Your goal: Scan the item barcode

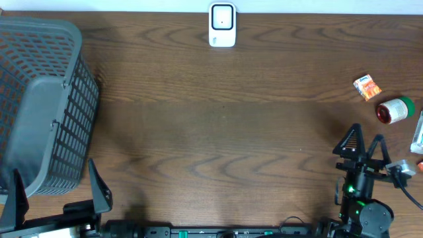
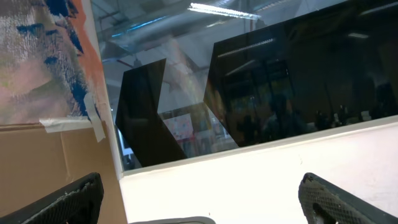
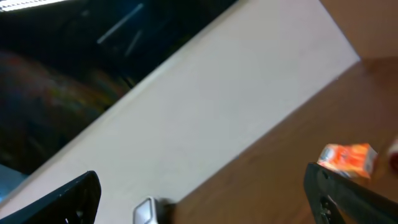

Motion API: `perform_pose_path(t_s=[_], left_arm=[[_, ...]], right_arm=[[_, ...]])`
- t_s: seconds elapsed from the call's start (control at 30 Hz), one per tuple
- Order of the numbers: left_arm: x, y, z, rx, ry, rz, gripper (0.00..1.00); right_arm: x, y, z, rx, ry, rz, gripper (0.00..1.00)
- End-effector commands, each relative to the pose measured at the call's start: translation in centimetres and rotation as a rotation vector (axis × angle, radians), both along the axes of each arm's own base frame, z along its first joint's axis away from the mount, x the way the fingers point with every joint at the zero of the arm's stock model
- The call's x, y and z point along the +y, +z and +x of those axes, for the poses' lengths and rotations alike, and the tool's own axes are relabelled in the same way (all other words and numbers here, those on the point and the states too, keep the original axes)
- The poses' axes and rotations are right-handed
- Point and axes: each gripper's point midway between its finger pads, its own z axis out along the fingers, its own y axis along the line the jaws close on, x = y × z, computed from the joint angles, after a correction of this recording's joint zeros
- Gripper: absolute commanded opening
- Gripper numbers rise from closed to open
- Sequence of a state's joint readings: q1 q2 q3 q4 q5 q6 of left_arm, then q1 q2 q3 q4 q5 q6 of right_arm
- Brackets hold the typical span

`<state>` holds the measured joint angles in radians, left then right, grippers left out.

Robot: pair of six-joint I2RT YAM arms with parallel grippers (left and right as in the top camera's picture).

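Grey basket (image 1: pixel 73 125) far left; orange packet (image 1: pixel 367 86), green-lidded container (image 1: pixel 394 110) far right.

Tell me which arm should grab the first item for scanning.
Right. The right gripper, open, sits close to the orange packet and the red-ended container. The left gripper, also open, is across the table by the basket.
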<state>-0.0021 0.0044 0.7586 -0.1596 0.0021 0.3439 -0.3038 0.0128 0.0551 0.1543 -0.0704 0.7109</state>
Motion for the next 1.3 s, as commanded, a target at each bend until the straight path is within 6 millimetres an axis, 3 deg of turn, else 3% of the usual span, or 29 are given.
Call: perform_pose_path(t_s=[0.0, 0.23, 0.47, 0.6, 0.9, 1.1, 1.27], left_arm=[[-0.3, 0.1, 0.0, -0.004, -0.018, 0.002, 0.99], [-0.3, -0.3, 0.2, 0.015, -0.018, 0.002, 0.99], [-0.3, -2.1, 1.6, 0.07, -0.066, -0.085, 0.99], [-0.3, -4.8, 3.8, 0.133, -0.093, -0.151, 0.99], [-0.3, -13.6, 9.9, 0.254, -0.113, -0.237, 0.99], [-0.1, -17.9, 11.9, 0.287, -0.116, -0.3, 0.99], [1.7, -21.3, 12.8, 0.304, -0.025, -0.382, 1.0]], right_arm=[[-0.7, -2.8, 0.4, 0.074, -0.032, -0.009, 0.99], [-1.7, -8.1, 0.2, 0.291, -0.094, 0.009, 0.99], [-1.7, -9.1, 0.4, 0.355, -0.092, -0.052, 0.99], [-1.8, -9.2, 0.4, 0.358, -0.092, -0.051, 0.99], [-1.8, -9.2, 0.4, 0.358, -0.092, -0.051, 0.99], [-1.8, -9.2, 0.4, 0.358, -0.092, -0.051, 0.99], [-0.8, -9.2, 0.7, 0.357, -0.052, -0.059, 0.99]])
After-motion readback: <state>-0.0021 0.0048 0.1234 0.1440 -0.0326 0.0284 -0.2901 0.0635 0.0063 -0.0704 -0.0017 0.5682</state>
